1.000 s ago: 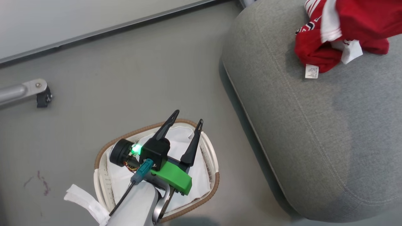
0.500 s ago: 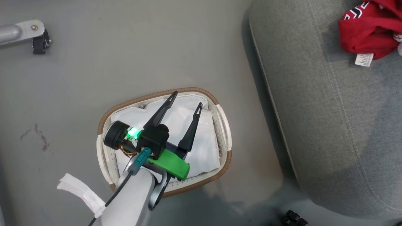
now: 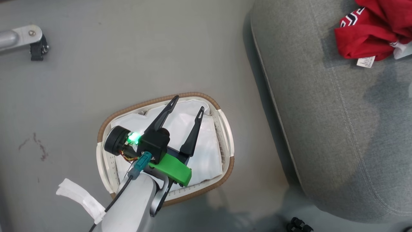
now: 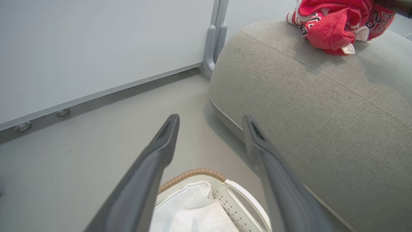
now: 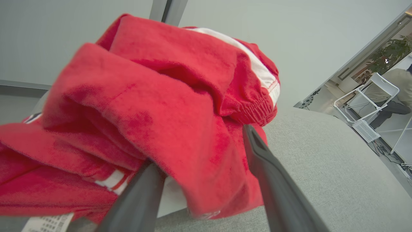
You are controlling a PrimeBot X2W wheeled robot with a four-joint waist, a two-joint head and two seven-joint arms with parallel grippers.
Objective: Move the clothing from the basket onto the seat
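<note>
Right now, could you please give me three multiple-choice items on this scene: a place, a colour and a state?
1. The rim of the basket is: A brown, B blue, C black.
2. The clothing lies: A on the floor, B on the seat, C on a table.
3. The left pincer is: A shut empty, B shut on cloth, C open.
Key: 1 A, a brown woven band rings it; 2 B, it rests on the grey seat; 3 C, its fingers stand apart.

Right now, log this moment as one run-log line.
clothing: on seat | basket: white liner showing | left gripper: open, above basket | right gripper: open, clothing draped between fingers
</note>
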